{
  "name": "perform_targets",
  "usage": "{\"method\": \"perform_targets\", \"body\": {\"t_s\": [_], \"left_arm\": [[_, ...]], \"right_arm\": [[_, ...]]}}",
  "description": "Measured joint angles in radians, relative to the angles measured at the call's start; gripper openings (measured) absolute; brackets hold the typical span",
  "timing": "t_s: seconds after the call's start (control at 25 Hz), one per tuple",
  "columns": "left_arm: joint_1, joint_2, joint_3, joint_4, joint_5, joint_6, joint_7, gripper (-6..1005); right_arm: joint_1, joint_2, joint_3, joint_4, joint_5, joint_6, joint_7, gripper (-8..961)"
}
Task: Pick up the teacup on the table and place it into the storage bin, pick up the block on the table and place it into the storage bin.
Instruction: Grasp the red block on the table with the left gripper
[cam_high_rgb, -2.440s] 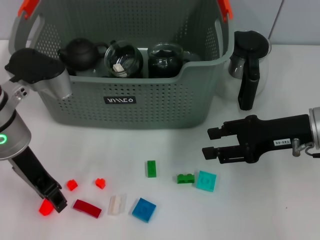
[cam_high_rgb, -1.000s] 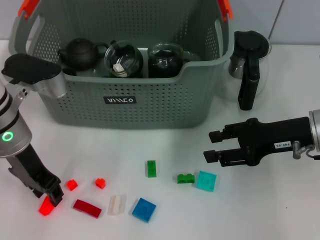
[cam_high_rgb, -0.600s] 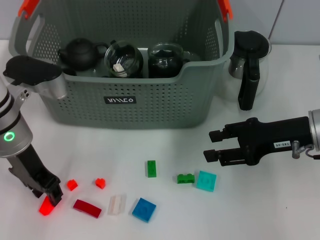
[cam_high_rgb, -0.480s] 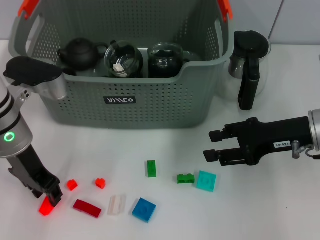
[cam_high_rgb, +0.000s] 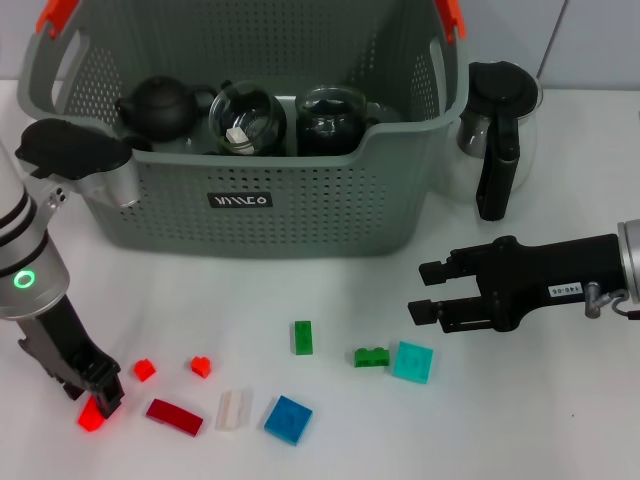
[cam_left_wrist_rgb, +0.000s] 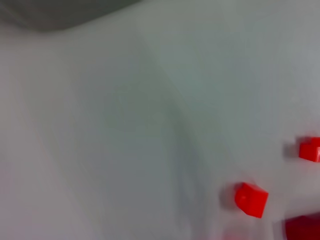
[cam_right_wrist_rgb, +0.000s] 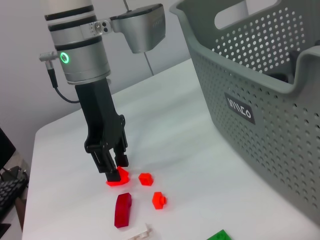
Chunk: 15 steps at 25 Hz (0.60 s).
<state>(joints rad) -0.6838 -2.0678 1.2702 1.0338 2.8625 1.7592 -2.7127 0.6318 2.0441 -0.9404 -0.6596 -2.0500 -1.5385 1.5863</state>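
The grey perforated storage bin (cam_high_rgb: 250, 215) (cam_right_wrist_rgb: 260, 85) stands at the back of the white table (cam_high_rgb: 330, 280). No teacup shows on the table. Several blocks lie at the front: a bright red block (cam_high_rgb: 91, 415) (cam_right_wrist_rgb: 118, 176), two small red ones (cam_high_rgb: 144, 370) (cam_high_rgb: 201, 366), a dark red (cam_high_rgb: 174, 416), a white (cam_high_rgb: 234, 409), a blue (cam_high_rgb: 288, 419), two green (cam_high_rgb: 302, 337) (cam_high_rgb: 371, 356) and a teal (cam_high_rgb: 412, 361). My left gripper (cam_high_rgb: 103, 398) (cam_right_wrist_rgb: 115, 165) points down with its tip right at the bright red block. My right gripper (cam_high_rgb: 425, 288) hovers open and empty just above the teal block.
Inside the bin lie a black teapot (cam_high_rgb: 160, 105) and two glass vessels (cam_high_rgb: 248, 120) (cam_high_rgb: 330, 115). A glass coffee pot (cam_high_rgb: 495, 120) with a black handle stands right of the bin. The left wrist view shows small red blocks (cam_left_wrist_rgb: 251, 199) on bare table.
My left arm has shifted and tilted a little while its tip stays at the bright red block, which has not moved. The right arm has stayed still.
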Motion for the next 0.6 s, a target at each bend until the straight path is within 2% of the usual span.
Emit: {"method": "perform_targets", "body": {"t_s": [0.6], "left_arm": [[-0.010,0.002,0.011,-0.003,-0.002,0.012,-0.018,414]], "right_arm": [[0.002,-0.001,0.000,0.000,-0.001,0.000,0.000,644]]}}
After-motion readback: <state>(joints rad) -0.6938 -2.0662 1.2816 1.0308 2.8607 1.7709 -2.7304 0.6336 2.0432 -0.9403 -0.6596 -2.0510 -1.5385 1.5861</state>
